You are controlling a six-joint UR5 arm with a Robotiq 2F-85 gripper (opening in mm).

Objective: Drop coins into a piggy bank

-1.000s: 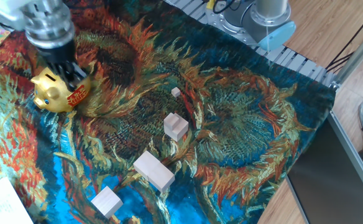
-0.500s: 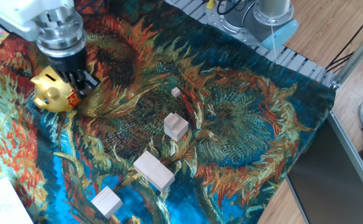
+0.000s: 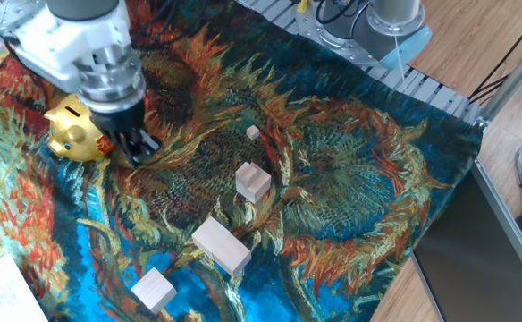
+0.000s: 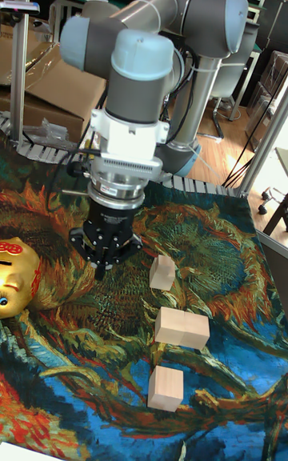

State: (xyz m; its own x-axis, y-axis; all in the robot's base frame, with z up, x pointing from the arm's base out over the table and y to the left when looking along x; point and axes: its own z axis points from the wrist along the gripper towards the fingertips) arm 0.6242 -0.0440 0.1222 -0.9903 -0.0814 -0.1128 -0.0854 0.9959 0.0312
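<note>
The gold piggy bank [image 3: 73,134] stands on the patterned cloth at the far left, red markings on its back; in the tall fixed view the piggy bank [image 4: 16,277] is cut off by the left edge. My gripper [image 3: 138,148] hangs low over the cloth just right of the pig, pointing down, and no longer over its back. Its dark fingers are shut with nothing between them. In the tall fixed view the gripper [image 4: 102,263] sits between the pig and the wooden blocks. No coins show in either view.
Three pale wooden blocks lie right of the gripper: one [image 3: 253,182], a larger one [image 3: 220,244] and one [image 3: 153,291] near the front. A tiny block [image 3: 253,132] lies farther back. The arm's base [image 3: 382,27] stands at the back right.
The gripper has moved from above the piggy bank's back to the right and toward the front, coming off the pig. The pig and blocks have stayed put.
</note>
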